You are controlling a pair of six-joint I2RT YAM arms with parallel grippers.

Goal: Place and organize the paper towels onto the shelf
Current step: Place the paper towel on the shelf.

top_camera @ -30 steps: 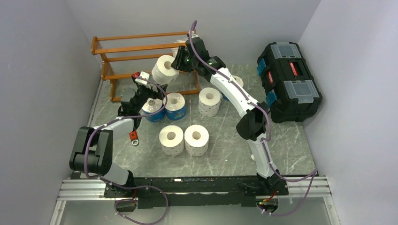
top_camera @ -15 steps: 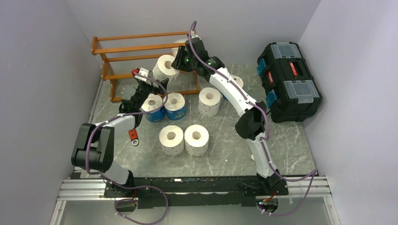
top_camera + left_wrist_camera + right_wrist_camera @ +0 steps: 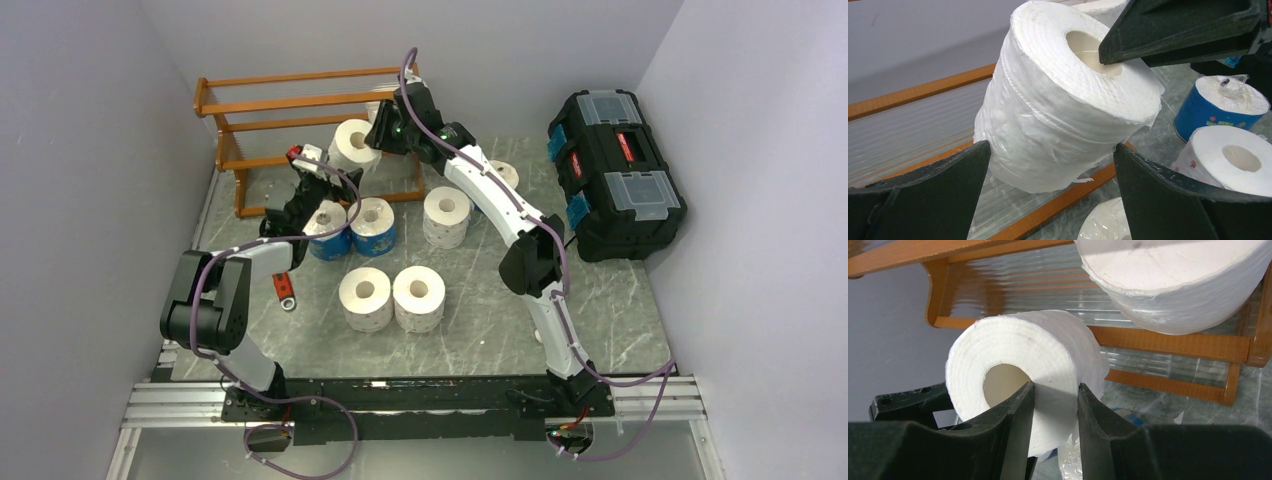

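Observation:
The orange-brown shelf (image 3: 290,110) stands at the back left. My right gripper (image 3: 372,140) is shut on a white paper towel roll (image 3: 350,145), held tilted in front of the shelf's lower tiers. In the right wrist view my gripper (image 3: 1056,386) has one finger inside the core and one outside the roll (image 3: 1018,360). My left gripper (image 3: 322,180) is open just below this roll. In the left wrist view its jaws (image 3: 1052,146) stand wide at either side of the roll's (image 3: 1063,95) lower end. Another roll (image 3: 1173,280) lies on the shelf (image 3: 1168,342).
On the table are two blue-wrapped rolls (image 3: 328,228) (image 3: 373,226), white rolls (image 3: 446,215) (image 3: 365,297) (image 3: 418,296), and one more behind the right arm (image 3: 508,175). A black toolbox (image 3: 615,170) stands at the right. A small red tool (image 3: 285,292) lies by the left arm.
My left gripper has moved slightly toward the held roll. My right gripper with its roll has barely moved.

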